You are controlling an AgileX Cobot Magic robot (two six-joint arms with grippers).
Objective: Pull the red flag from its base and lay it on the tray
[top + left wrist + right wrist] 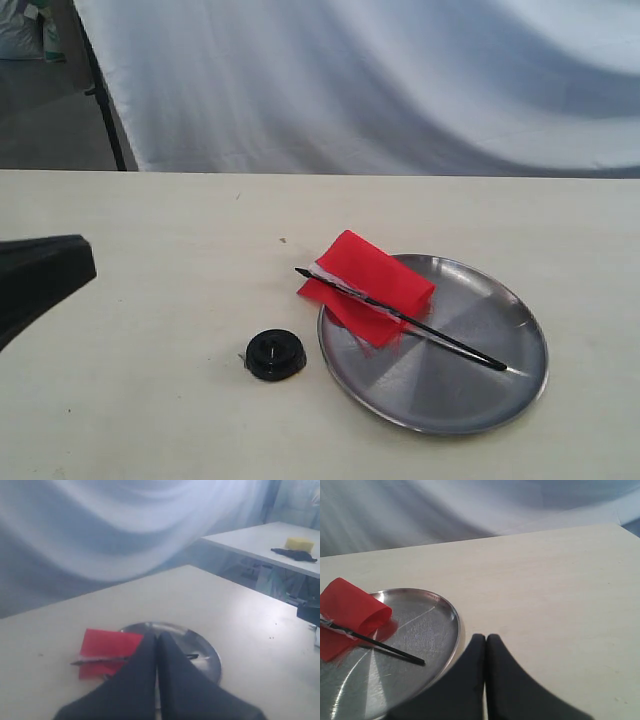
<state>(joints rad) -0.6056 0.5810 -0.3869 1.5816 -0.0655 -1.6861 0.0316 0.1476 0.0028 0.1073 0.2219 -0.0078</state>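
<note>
1. Red flag (pixel 372 275) lies off the base, flat on the tray (pixel 470 400). Its black stick runs diagonally across the plate, and the near end rests on bare metal towards the right.
2. Tray: round, shiny, at the near right of the table (pixel 150 240). Its near rim is the closest task item in the exterior view.
3. Base (pixel 274 355): black disc, upright on the table just beside the tray's left rim, apart from it. The flag does not touch it.
4. Flag cloth: folded over on itself at the tray's far-left side. Its cloth and the stick's far end overhang the rim above the table.
5. Left gripper (pixel 158 636): jaws pressed together, nothing between them, raised over the table on the near side of the tray. A black part of the left arm (pixel 40 275) shows at the left edge of the exterior view.
6. Right gripper (pixel 486 637): jaws likewise closed and empty, off to the side of the tray, clear of its rim.
7. Farthest: white cloth backdrop (pixel 400 80) hangs behind the table's far edge.
</note>
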